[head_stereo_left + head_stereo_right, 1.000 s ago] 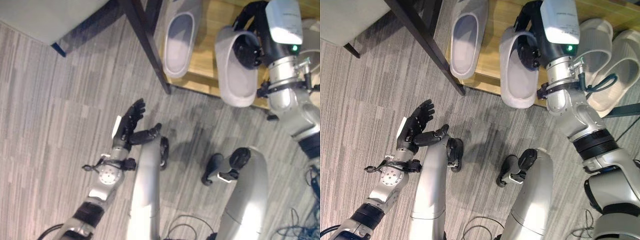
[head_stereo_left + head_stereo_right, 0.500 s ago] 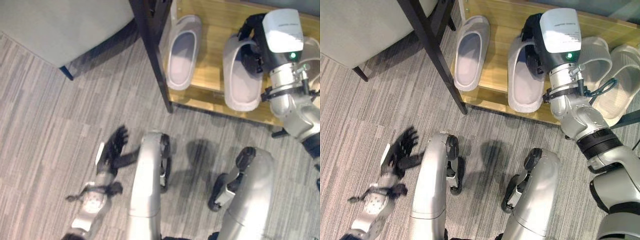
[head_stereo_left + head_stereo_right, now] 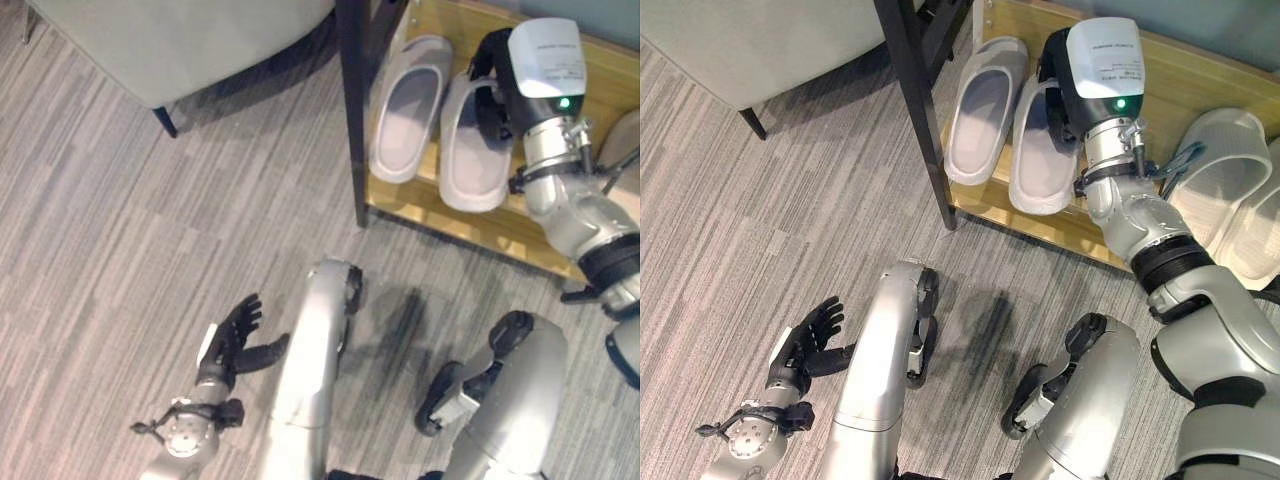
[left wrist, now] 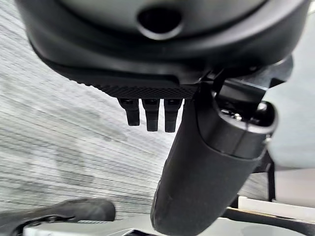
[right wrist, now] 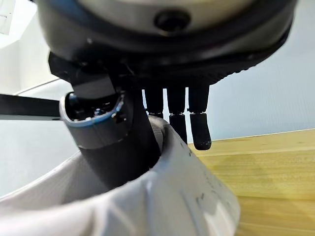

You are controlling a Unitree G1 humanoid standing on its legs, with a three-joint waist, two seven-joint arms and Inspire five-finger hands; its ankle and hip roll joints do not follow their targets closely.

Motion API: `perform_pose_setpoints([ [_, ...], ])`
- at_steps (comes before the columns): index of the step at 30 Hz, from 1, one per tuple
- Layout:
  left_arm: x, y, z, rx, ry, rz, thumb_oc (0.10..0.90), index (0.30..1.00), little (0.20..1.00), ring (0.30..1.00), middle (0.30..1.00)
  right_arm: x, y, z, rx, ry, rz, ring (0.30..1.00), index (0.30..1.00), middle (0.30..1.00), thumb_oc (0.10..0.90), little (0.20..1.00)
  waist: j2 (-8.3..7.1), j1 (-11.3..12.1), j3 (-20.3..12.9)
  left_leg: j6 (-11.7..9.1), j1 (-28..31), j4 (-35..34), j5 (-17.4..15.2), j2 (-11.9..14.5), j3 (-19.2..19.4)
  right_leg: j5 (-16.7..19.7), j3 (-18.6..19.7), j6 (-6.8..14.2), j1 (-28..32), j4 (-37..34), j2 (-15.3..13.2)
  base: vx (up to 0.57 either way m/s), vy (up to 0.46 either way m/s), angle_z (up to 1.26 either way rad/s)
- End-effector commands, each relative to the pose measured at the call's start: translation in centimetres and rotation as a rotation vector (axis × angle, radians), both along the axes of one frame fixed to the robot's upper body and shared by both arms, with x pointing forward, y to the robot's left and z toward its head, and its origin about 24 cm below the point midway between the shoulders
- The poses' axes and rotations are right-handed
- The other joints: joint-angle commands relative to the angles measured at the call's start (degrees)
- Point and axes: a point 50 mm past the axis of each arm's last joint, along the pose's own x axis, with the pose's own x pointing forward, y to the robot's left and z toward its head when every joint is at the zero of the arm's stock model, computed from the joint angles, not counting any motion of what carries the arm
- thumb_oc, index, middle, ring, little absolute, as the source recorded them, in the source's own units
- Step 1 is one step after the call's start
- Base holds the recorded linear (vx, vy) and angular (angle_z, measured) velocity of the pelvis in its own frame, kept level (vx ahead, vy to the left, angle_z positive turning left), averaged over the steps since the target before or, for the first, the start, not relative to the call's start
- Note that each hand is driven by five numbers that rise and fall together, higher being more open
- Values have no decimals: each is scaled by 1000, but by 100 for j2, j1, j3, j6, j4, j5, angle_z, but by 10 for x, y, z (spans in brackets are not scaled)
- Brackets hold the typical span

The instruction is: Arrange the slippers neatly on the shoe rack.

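Pale grey foam slipper (image 3: 1040, 165): upper centre of frame, on the light wooden shoe rack shelf (image 3: 1200, 75), long axis running up-frame, toe away; right hand (image 5: 147, 137) clamped on its strap. Matching grey slipper (image 3: 980, 115) touching alongside, parallel. Left hand (image 3: 810, 340): lower left, fingers relaxed, holding nothing.

Two pale grey slippers (image 3: 985, 110) (image 3: 1043, 160) lie on a light, honey-toned wooden shoe rack (image 3: 1200, 85) with a black frame post (image 3: 918, 110). Two more off-white slippers (image 3: 1218, 175) sit further right. The floor (image 3: 760, 250) is grey carpet with fine streaks. The right hand (image 3: 1058, 85) and left hand (image 3: 805, 345) are black.
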Motion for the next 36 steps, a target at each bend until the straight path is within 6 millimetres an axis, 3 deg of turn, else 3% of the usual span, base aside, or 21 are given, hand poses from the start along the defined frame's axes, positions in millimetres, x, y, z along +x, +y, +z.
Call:
perform_pose_setpoints([
  [1, 3, -2, 31, 41, -162, -70, 800, 900, 900, 900, 900, -14, 9, 85, 36, -289, 5, 900, 900, 900, 800, 900, -12, 277, -147, -525, 183, -259, -790, 101, -605, 432, 306, -43, -427, 4, -202, 0, 2, 5],
  [2, 4, -2, 32, 40, -169, -67, 800, 900, 900, 900, 900, -9, 7, 84, -2, -271, -55, 900, 900, 900, 800, 900, -27, 297, -147, -542, 183, -255, -806, 114, -605, 460, 339, -20, -426, 27, -207, -6, 5, 4],
  [9, 8, -4, 32, 49, -167, -76, 800, 900, 900, 900, 900, -7, 18, 84, -6, -265, -19, 900, 900, 900, 800, 900, -57, 228, -147, -566, 183, -193, -824, 158, -596, 468, 376, -7, -427, 61, -206, 1, 6, 1],
  [26, -10, 18, 14, 97, -54, 15, 800, 900, 900, 900, 900, -32, 39, 92, 41, -281, 218, 900, 900, 900, 800, 900, -101, -47, -147, -579, 183, 99, -866, 263, -720, 430, 437, -18, -427, 235, -159, -3, 26, -6],
  [36, -17, 26, 11, 89, -30, 49, 800, 900, 900, 900, 900, -30, 38, 74, 132, -154, 303, 900, 900, 900, 800, 900, -124, -117, -147, -625, 183, 160, -879, 288, -759, 423, 423, -19, -427, 280, -170, -8, 6, -3],
])
